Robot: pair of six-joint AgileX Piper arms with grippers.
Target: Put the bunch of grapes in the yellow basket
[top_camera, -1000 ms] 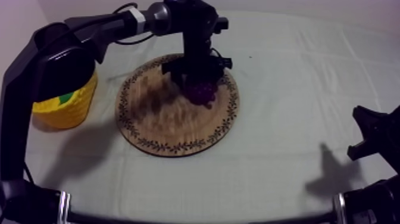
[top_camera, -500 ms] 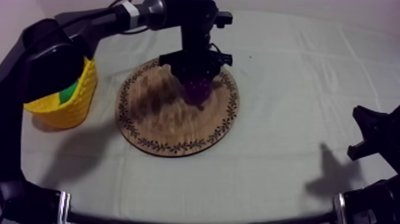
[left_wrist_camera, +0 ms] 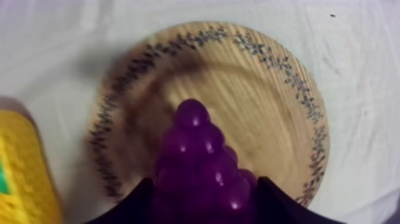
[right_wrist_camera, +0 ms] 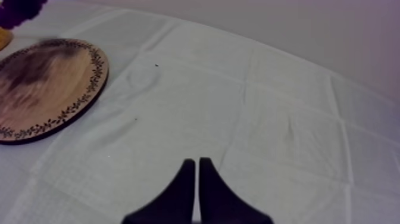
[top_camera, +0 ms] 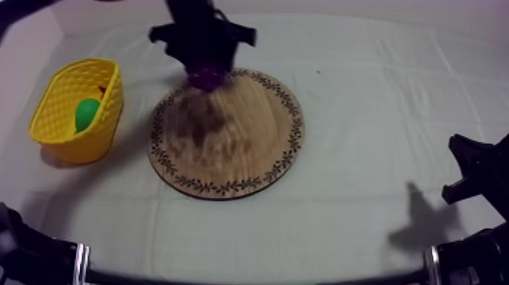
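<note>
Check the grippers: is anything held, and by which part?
Left gripper holds the bunch of grapes by its wide end, fingers on either side, narrow tip pointing out above the wooden board. Right gripper is shut on nothing.

Grey-white cloth spread over the whole tabletop, creased by fold lines into a grid of large squares and slightly rumpled in places. One small dark speck on the cloth, toward the far side of the tabletop. A green toy fruit lying inside the yellow basket, resting low against its wall, exact kind hard to tell. Plain pale wall rising behind the far edge of the tabletop.
</note>
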